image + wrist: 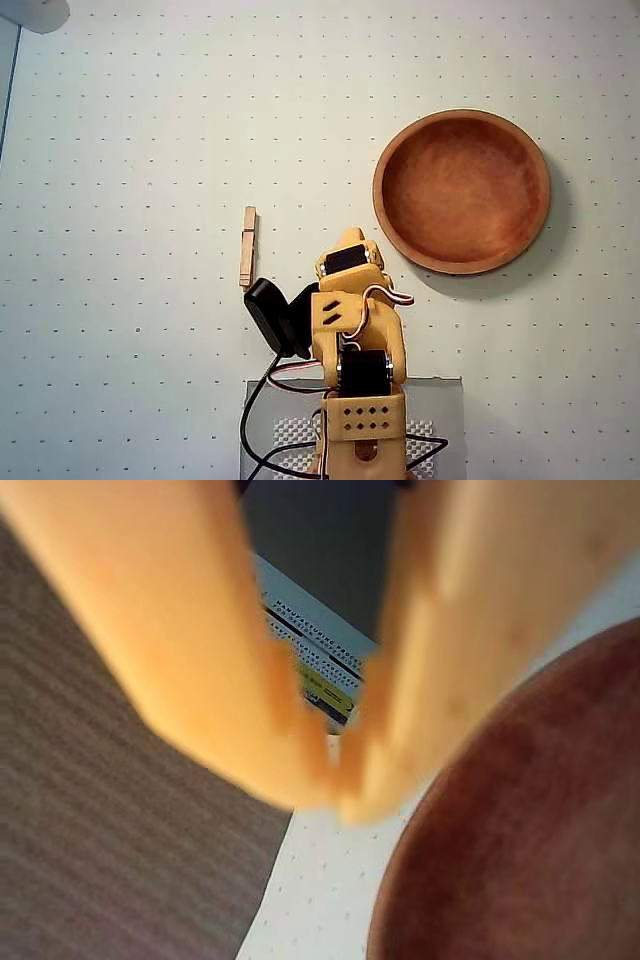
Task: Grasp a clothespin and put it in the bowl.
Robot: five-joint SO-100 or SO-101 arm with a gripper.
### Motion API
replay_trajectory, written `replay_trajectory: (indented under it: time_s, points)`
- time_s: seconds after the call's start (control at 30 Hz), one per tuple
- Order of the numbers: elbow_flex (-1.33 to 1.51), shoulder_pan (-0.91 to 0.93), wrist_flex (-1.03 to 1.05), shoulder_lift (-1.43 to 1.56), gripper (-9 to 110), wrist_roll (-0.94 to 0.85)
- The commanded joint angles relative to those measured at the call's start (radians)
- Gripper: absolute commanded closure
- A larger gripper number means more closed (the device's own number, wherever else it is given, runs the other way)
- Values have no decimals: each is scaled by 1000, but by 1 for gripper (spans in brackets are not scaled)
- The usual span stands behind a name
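Note:
The light tan clothespin (248, 247) lies flat on the dotted white table, pointing away from the arm, just left of the folded arm. The reddish-brown wooden bowl (462, 190) sits at the upper right and holds nothing; its inside fills the lower right of the wrist view (520, 840). My orange gripper (351, 240) is between the clothespin and the bowl, touching neither. In the wrist view the gripper (340, 798) is shut, with its fingertips together and nothing between them. The clothespin does not show in that view.
The arm's base stands on a clear plate (440, 400) at the bottom edge, with black cables (250, 420) trailing left. The table's far edge (275, 870) and a brown floor (110, 860) show in the wrist view, along with a printed label (320, 675).

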Motion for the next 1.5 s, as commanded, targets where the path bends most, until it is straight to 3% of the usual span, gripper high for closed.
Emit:
replay_trajectory:
  time_s: [0.0,0.4,0.67,1.13,1.47]
  points:
    - [-158,-2,9,-161,105,-69]
    - [-337,-60,275,-449,105,-842]
    - [-552,-61,474,-618,105,-1186]
    - [-833,-86,503,-842,104,-1236]
    - [-1146,-245,788,-1140,105,-1249]
